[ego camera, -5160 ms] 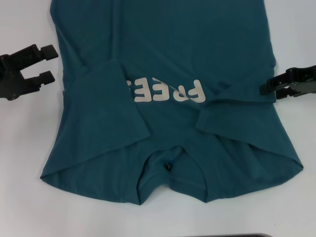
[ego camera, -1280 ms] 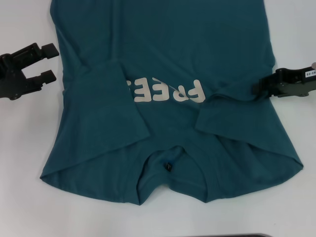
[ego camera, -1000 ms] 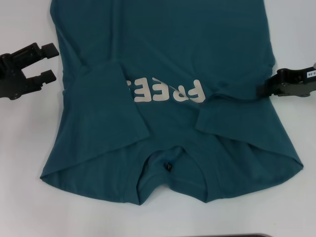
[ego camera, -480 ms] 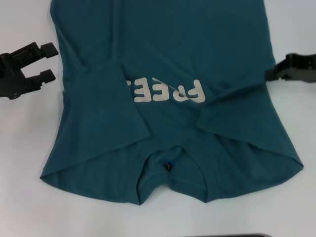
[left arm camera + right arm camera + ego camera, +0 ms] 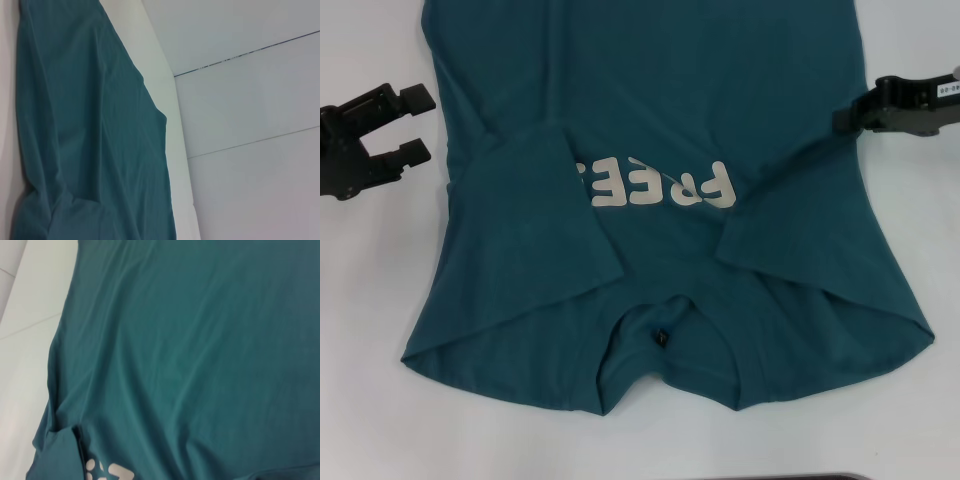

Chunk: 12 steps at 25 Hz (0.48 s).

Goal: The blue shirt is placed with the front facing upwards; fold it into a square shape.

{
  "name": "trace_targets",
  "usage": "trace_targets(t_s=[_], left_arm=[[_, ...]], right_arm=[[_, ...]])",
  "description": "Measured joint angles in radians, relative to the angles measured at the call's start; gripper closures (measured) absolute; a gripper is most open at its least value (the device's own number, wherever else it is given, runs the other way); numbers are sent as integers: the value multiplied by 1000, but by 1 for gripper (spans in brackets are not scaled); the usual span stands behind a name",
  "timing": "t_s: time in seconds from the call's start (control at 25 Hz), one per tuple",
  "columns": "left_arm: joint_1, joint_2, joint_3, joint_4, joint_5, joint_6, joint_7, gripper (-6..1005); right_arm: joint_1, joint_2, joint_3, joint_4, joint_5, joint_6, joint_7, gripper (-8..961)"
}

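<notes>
Head view: the blue shirt (image 5: 660, 200) lies flat, sleeves folded in; my left gripper (image 5: 417, 125) waits wide beside it; right gripper (image 5: 845, 118), at its edge, I cannot tell; a shallow pinch risks slipping.

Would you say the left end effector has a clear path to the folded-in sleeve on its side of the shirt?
Probably yes: the left end effector sits open beside the blue shirt, and only bare table lies between it and the folded sleeve.
</notes>
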Motion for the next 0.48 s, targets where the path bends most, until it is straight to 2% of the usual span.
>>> trace_targets(t_s=[0.48], left_arm=[[9, 1, -13, 0, 0, 8, 3, 68]], right_arm=[[38, 2, -69, 27, -3, 57, 4, 878]])
